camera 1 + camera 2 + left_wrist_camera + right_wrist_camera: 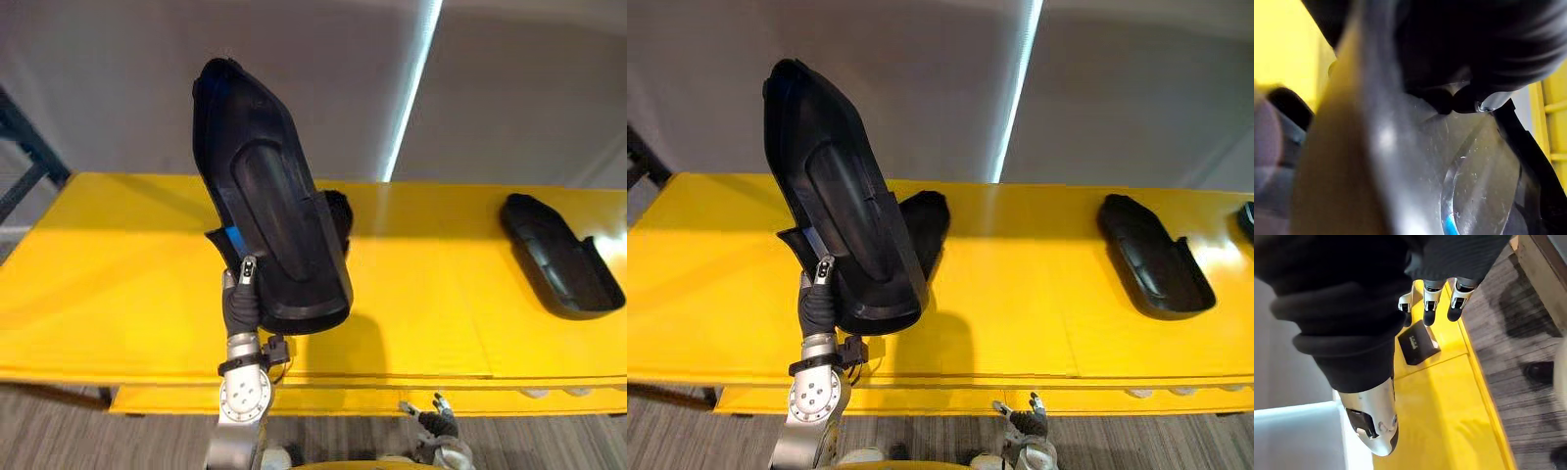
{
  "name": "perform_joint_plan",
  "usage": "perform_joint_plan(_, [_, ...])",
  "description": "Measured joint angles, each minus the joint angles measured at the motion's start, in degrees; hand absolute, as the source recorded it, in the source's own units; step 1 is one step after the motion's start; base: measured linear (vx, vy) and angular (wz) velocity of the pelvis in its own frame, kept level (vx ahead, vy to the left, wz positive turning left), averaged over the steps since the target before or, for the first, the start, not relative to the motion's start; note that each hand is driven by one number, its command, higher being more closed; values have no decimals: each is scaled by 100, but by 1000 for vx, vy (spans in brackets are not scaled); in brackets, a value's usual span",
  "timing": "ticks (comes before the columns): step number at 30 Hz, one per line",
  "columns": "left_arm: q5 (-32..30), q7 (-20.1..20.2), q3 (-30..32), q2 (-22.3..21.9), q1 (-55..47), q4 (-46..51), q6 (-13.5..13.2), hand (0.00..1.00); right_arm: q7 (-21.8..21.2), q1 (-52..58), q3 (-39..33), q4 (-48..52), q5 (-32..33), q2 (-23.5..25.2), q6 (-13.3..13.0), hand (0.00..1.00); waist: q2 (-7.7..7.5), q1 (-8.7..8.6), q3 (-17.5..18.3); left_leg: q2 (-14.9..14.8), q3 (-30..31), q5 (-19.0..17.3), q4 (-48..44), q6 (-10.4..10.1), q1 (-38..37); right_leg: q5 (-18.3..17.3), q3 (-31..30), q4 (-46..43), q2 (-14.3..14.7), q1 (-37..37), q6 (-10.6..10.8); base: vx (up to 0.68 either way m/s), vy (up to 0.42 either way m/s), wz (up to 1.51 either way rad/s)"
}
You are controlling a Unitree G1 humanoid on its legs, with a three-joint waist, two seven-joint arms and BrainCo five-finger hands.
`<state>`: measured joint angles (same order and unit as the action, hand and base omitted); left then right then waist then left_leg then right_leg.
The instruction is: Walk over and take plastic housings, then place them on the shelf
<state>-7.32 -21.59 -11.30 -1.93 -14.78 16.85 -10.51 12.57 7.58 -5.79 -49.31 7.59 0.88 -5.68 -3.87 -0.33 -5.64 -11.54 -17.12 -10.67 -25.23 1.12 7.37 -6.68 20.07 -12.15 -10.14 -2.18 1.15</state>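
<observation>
The left hand holds a big black plastic housing up in the air; the hand grips it at its low end, with one finger on the front and the rest tucked behind it; in the left wrist view dark fingertips press on its shiny side. The big housing stands almost upright, leaning a little, and hangs over the left half of the yellow shelf, not touching it. A second black housing lies on the shelf just behind the held one, near the back edge, and is partly hidden by it. A third black housing lies flat near the right end of the shelf, well apart from the other two, with its hollow side up. The right hand hangs low, under the front edge of the shelf, toward the right; its fingers are straight and loose and hold nothing. A grey floor shows below the shelf.
</observation>
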Motion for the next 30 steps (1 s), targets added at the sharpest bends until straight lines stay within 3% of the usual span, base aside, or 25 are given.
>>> perform_joint_plan(2, [11,-8,28,29,2,-29,-4,100,-3,-9,-1,-83,-52,-65,-1,0,20,-56,3,-302,152,-30,-173,-92,-8,85,-15,19,-159,0,150,-86,441,21])
perform_joint_plan(3, [42,16,-4,32,25,-130,-33,100,6,-28,-18,-181,-64,-177,19,0,123,-202,49,-573,540,95,-42,-264,-64,252,4,44,-388,-5,484,-57,462,24])
perform_joint_plan(4, [55,16,-29,24,31,-163,-56,100,6,-23,-27,-187,-81,-215,40,0,193,-227,57,-618,734,272,166,-397,-141,321,6,61,-454,-7,604,-44,524,21])
perform_joint_plan(5, [69,17,-71,-28,44,-200,-65,100,5,15,-59,-226,-109,-265,65,0,317,-235,115,-545,1134,295,473,-924,-298,457,1,154,-519,-13,822,-32,322,5])
perform_joint_plan(6, [85,16,-109,-24,59,-214,-65,100,5,27,-89,-287,-121,-308,78,0,316,-238,124,-439,1225,108,594,-1118,-360,580,-8,276,-597,9,901,-64,571,14])
perform_joint_plan(7, [136,11,-132,87,156,-239,-70,100,-7,-9,-167,-386,-112,-188,91,0,205,-256,112,-235,1200,-217,687,-1169,-324,847,21,490,-771,24,876,-98,575,18])
perform_joint_plan(8, [226,-13,-127,282,274,-347,-74,100,-12,-52,-185,-490,-140,9,117,0,-25,-207,51,9,1141,-232,480,-1139,-178,1176,31,617,-1004,12,809,-153,641,21])
perform_joint_plan(9, [248,-17,-127,352,279,-406,-72,100,-30,-58,-191,-517,-150,43,118,0,-92,-206,59,63,1137,-281,286,-1061,-85,1399,44,630,-1060,9,746,-182,562,5])
perform_joint_plan(10, [251,-10,-144,419,247,-457,-70,100,-33,-57,-229,-541,-179,43,117,0,-83,-193,57,85,1076,-433,22,-929,-9,1759,34,610,-1072,-18,537,-205,521,-19])
perform_joint_plan(11, [228,3,-160,476,239,-460,-80,100,-27,-67,-241,-568,-244,-1,123,0,-30,-153,70,84,888,-583,-57,-710,70,2121,75,620,-1063,-144,-34,-188,427,-31])
perform_joint_plan(12, [222,3,-145,496,241,-458,-101,100,-28,-86,-239,-574,-263,-5,123,0,-17,-150,74,59,798,-612,-22,-652,72,2013,90,489,-1074,-238,-201,-190,352,-43])
perform_joint_plan(13, [203,13,-96,523,240,-498,-115,100,-35,-105,-234,-552,-268,1,131,0,-30,-181,82,163,646,-551,56,-492,39,1449,22,-186,-1061,-441,-91,-167,255,-40])
perform_joint_plan(14, [199,32,-100,507,240,-600,-114,100,-48,-104,-227,-532,-273,-10,117,0,-9,-195,82,270,560,-476,206,-376,-69,694,-250,-836,-784,-517,266,-142,222,-39])
perform_joint_plan(15, [190,36,-118,493,239,-619,-112,100,-51,-106,-222,-527,-283,-18,119,0,7,-192,75,318,531,-459,277,-349,-113,376,-390,-984,-614,-505,302,-128,197,-32])
perform_joint_plan(17, [134,56,-237,414,251,-611,-117,100,-76,-80,-218,-431,-291,-8,116,0,26,-208,79,543,541,-327,491,-236,-133,-532,-943,-1144,88,-487,389,-97,125,-7])
perform_joint_plan(18, [115,76,-246,386,250,-613,-112,100,-85,-76,-219,-425,-290,-7,116,0,26,-208,79,579,541,-293,531,-225,-124,-656,-1033,-1089,205,-457,358,-63,32,23])
perform_joint_plan(19, [63,149,-274,259,246,-624,-94,100,-125,-40,-240,-348,-244,-39,116,0,86,-249,42,603,663,-231,542,-227,-115,-732,-1301,-805,425,-288,187,-54,12,39])
perform_joint_plan(21, [-15,180,-343,207,243,-615,-92,100,-138,-20,-259,-306,-240,-64,109,0,173,-249,4,662,753,-88,727,-270,-230,-596,-1259,-579,465,-75,203,-32,2,36])
perform_joint_plan(25, [-22,277,-335,207,239,-575,-94,100,-141,106,-254,-94,-244,78,129,0,102,-167,55,626,772,113,950,-354,-384,-523,-1096,-431,464,110,142,21,-40,16])
perform_joint_plan(28, [-23,335,-180,207,231,-570,-91,100,-143,114,-233,-69,-245,114,128,0,71,-135,84,493,700,136,1011,-392,-425,-295,-1125,-87,614,253,77,3,-36,-16])
perform_joint_plan(30, [-23,393,-145,206,229,-568,-57,100,-143,177,-215,-55,-246,128,132,0,33,-27,121,425,518,144,1118,-406,-480,-126,-1287,149,695,308,63,-37,-4,-36])
